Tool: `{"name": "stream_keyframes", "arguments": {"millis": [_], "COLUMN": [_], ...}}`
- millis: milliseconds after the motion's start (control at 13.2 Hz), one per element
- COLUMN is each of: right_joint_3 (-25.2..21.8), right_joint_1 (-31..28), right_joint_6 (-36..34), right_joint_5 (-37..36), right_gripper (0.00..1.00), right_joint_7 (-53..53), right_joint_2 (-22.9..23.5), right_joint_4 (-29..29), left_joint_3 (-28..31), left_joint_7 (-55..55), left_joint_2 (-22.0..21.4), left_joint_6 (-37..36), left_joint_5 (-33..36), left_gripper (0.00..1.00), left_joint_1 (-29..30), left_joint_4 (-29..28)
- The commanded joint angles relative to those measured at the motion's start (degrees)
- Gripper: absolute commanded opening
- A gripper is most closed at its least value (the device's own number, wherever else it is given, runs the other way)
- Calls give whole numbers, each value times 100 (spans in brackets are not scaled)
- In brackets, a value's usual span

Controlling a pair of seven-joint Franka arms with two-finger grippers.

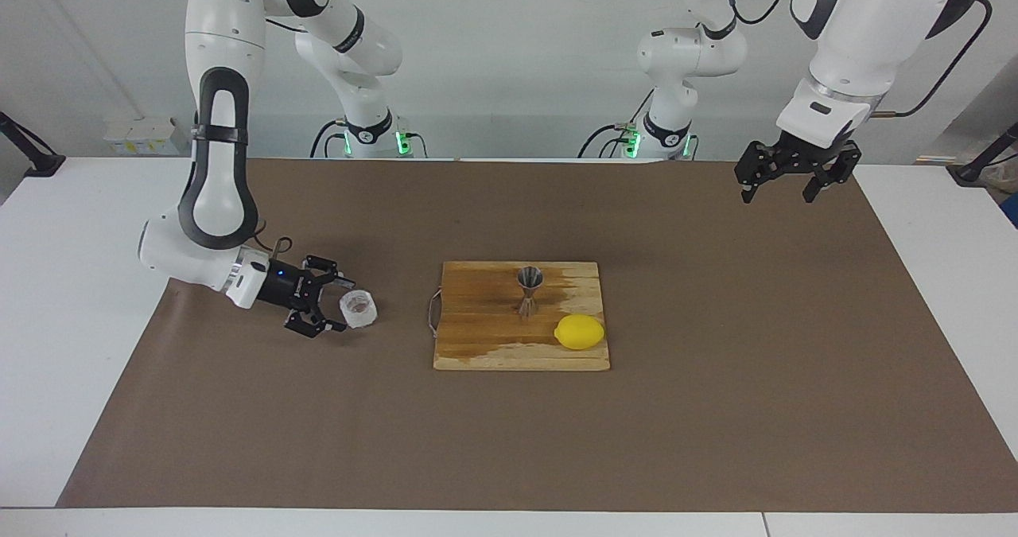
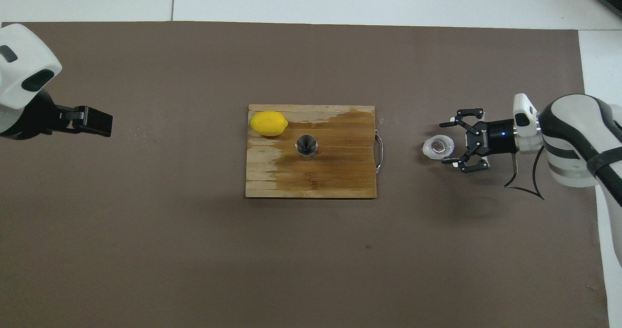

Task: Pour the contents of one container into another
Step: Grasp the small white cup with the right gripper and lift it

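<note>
- Translucent cup (image 1: 358, 309) on brown mat, upright, toward right arm's end, well apart from board (image 1: 477, 346).
- Right gripper (image 1: 332, 306) low, tilted, fingers spread, empty; cup just ahead between tips, at nine o'clock in overhead view.
- Jigger (image 1: 530, 289) upright mid-board, lemon (image 1: 579, 332) beside.
- Left gripper (image 1: 787, 183) raised, spread, empty, waiting.

I see a shiny steel jigger (image 1: 530, 289) on a streaked wooden board (image 1: 485, 338), a smooth yellow lemon (image 1: 579, 332) beside it, and a translucent plastic cup (image 1: 358, 309) on matt brown paper (image 1: 509, 441).
</note>
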Motion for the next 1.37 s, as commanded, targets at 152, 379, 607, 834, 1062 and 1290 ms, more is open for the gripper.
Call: {"name": "stream_keyframes", "arguments": {"millis": [152, 379, 607, 834, 1062, 1290], "right_joint_3": [39, 39, 56, 65, 56, 65], "right_joint_1": [257, 346, 468, 810, 1486, 2128], "right_joint_6": [646, 876, 885, 911, 1236, 1315], "right_joint_5": [202, 202, 202, 106, -376, -1106], "right_gripper": [100, 21, 1, 1, 1, 1], "right_joint_7": [-173, -156, -7, 851, 2256, 3480], "right_joint_2": [-20, 7, -37, -283, -739, -828], "right_joint_4": [-294, -242, -172, -23, 39, 434], "left_joint_3": [-9, -9, -9, -9, -9, -9], "left_joint_7": [39, 39, 39, 39, 39, 31], "left_joint_2": [-47, -47, -47, -47, -47, -47], "left_joint_6": [-58, -58, -66, -66, -66, -66], "left_joint_5": [41, 41, 41, 41, 41, 41], "left_gripper": [100, 100, 100, 100, 100, 100], "left_joint_1": [39, 39, 39, 39, 39, 39], "left_joint_4": [-33, -33, -33, -33, -33, -33]}}
